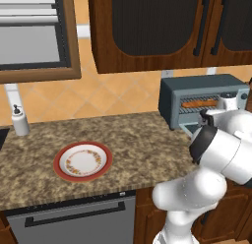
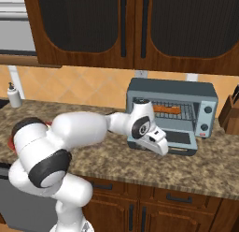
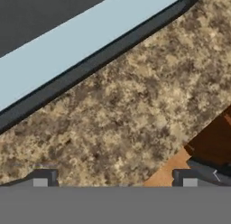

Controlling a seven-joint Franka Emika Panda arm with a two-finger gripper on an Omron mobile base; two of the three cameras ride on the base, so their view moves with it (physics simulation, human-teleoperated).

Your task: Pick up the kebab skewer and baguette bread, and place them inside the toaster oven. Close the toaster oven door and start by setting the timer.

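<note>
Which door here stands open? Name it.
The toaster oven door: it lies folded down flat in front of the toaster oven, while the wall cabinet doors above and the dishwasher door are shut.

- The toaster oven point(image 1: 204, 98) holds the baguette bread point(image 1: 199, 104) on its rack.
- Left of the oven lies a red-rimmed plate point(image 1: 82, 161), well apart.
- Far left of the oven stands a soap dispenser point(image 1: 19, 121).

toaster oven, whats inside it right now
The toaster oven stands open with the baguette bread lying on its wire rack. A kebab skewer cannot be made out; the robot's wrist covers the left part of the cavity.
</note>
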